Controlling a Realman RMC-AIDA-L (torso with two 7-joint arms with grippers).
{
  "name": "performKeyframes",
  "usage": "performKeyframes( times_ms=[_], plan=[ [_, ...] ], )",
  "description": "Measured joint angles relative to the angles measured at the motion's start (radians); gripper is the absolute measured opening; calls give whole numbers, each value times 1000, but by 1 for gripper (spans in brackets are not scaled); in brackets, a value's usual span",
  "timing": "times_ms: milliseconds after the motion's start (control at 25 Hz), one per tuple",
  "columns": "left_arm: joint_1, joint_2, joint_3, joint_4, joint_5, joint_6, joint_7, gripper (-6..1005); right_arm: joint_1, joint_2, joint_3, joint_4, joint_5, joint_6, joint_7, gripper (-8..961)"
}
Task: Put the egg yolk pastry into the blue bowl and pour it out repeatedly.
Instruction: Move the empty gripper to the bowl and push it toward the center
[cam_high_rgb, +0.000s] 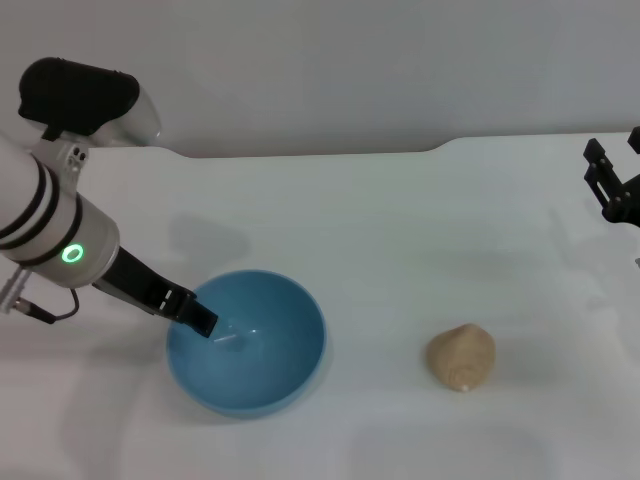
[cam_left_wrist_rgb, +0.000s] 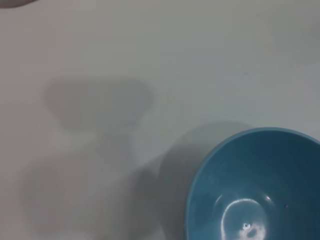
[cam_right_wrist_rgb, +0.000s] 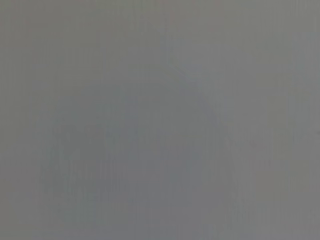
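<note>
The white table (cam_high_rgb: 420, 230) is taking up most of the head view, and on it the blue bowl (cam_high_rgb: 246, 342) is sitting upright and empty toward the robot's left, its glossy inside catching a highlight in the left wrist view (cam_left_wrist_rgb: 255, 185). The left gripper (cam_high_rgb: 196, 317) is reaching down at the bowl's far-left rim, dark fingers dipping over the edge, though I cannot tell for sure whether they are clamped on it or merely resting there. Well apart to the right, the egg yolk pastry (cam_high_rgb: 461, 357) is lying alone on the bare surface, outside the bowl. The right gripper (cam_high_rgb: 612, 185) is hanging at the far right edge, away from everything, and it is part open; its wrist camera is showing only flat grey. Judging by looks, that 1 small bun is going to be light, soft and crumbly, so a gentle squeeze across its rounded sides, low near the base, seems safest. The bowl looks stiff and slick, so its rim is the obvious hold for tipping.
</note>
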Motion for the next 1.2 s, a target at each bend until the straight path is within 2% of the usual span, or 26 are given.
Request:
performKeyframes(
  times_ms=[360,1000,1200],
  plan=[
    [-65,-1,-1,-156,0,-60,-1,751,-1,0,0,1,-2,-2,0,496],
    [-114,2,-8,-293,0,-140,-2,743,-13,-3,0,-3,-5,-3,1,495],
    [-116,3,-9,-305,0,-150,-2,741,-15,-3,0,-4,-5,-3,1,495]
  ],
)
